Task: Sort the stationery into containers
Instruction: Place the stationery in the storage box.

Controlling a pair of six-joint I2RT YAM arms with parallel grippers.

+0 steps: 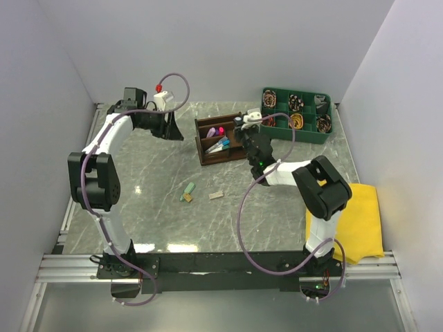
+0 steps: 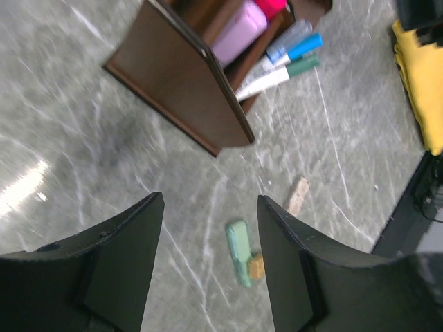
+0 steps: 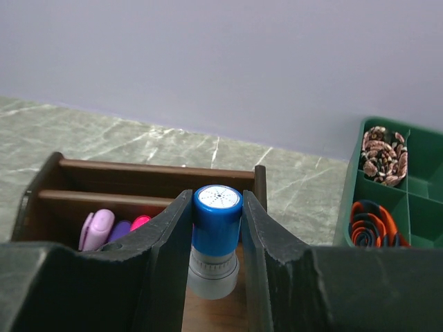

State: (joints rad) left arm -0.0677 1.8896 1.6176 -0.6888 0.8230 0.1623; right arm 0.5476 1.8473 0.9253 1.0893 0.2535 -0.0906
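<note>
Organiser (image 3: 152, 169) edge sits under blue-capped marker (image 3: 217, 200) pinched by right tool (image 3: 217, 211); left tool (image 2: 210, 207) gapes empty above tabletop (image 2: 83, 138).

The marbled table (image 1: 152, 173) carries a wooden organiser (image 1: 205, 153) and a green tray (image 1: 304, 139). A green eraser (image 1: 188, 188), tan piece (image 1: 216, 195) and yellow cloth (image 1: 360, 221) lie nearer.

organiser (image 2: 180, 76): 1 | markers inside organiser: 3 – lilac marker (image 3: 97, 228), purple marker (image 3: 122, 230), pink marker (image 3: 140, 222) | pens inside organiser: 3 – blue-capped pen (image 2: 304, 48), teal-capped pen (image 2: 294, 68), pale pen (image 2: 287, 36) | blue-capped cylinder (image 3: 217, 235) over organiser: 1 | loose pieces on counter (image 1: 152, 207) near organiser: 3 – green eraser (image 2: 239, 252), tan stub (image 2: 256, 266), tan stick (image 2: 299, 196) | green tray (image 3: 351, 176) beside organiser: 1, ten compartments | yellow cloth (image 1: 356, 221): 1
</note>
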